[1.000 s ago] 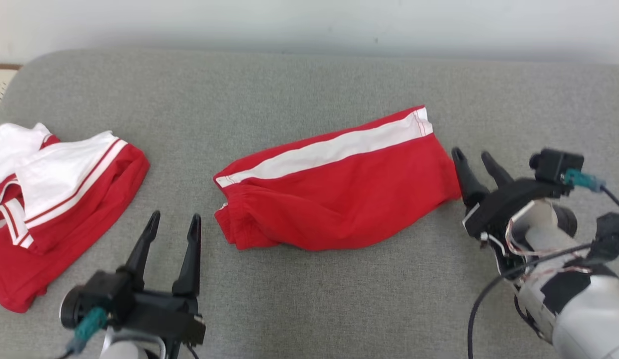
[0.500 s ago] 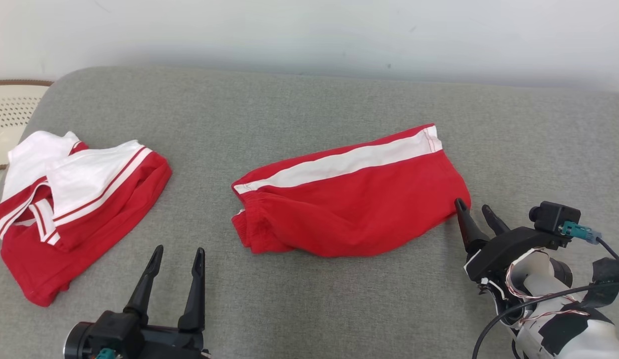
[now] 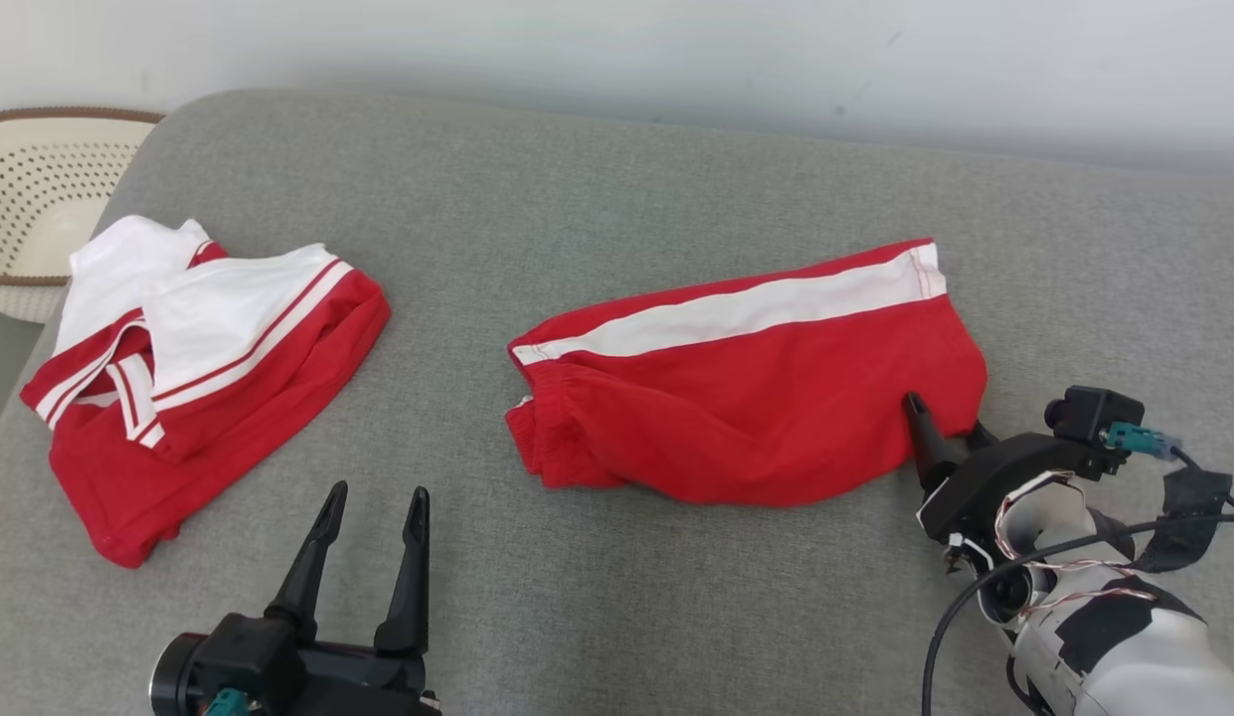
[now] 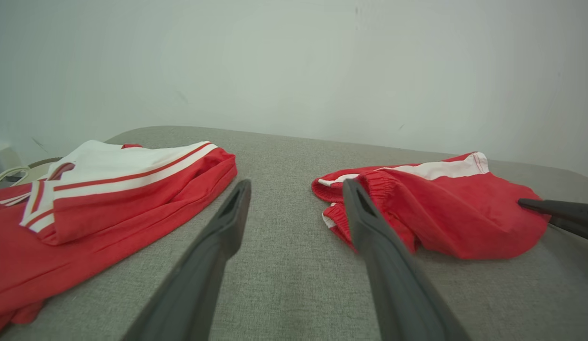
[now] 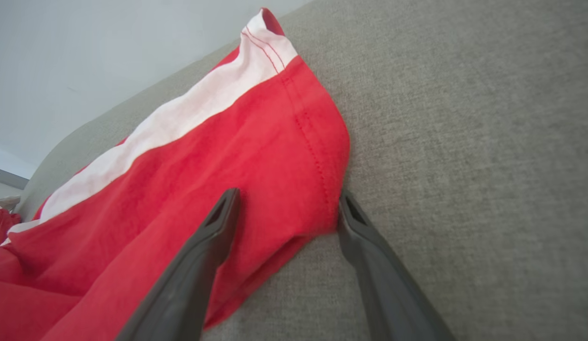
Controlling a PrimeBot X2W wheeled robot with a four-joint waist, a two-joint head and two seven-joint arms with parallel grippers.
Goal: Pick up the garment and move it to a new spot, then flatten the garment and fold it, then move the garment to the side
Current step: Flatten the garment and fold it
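The folded red shorts [image 3: 756, 398] lie mid-way along the grey padded surface [image 3: 617, 179]. The right tool [image 5: 288, 199] straddles their right hem corner, fingers apart, probably to pinch it for the move aside. The left tool [image 3: 378, 492] hovers spread near a second red-and-white garment [image 3: 209, 368]. A perforated basket [image 3: 40, 199] and a white wall [image 3: 617, 40] lie beyond.

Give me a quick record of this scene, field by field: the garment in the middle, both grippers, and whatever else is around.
surface: grey cushion
task garment: red shorts with a white stripe, lying mid-cushion
right gripper: open, one finger over the shorts' hem corner, the other beside it
left gripper: open, empty, over bare cushion
other clothing: red and white garment, folded, at the left
beyond the cushion: cream perforated basket, far left
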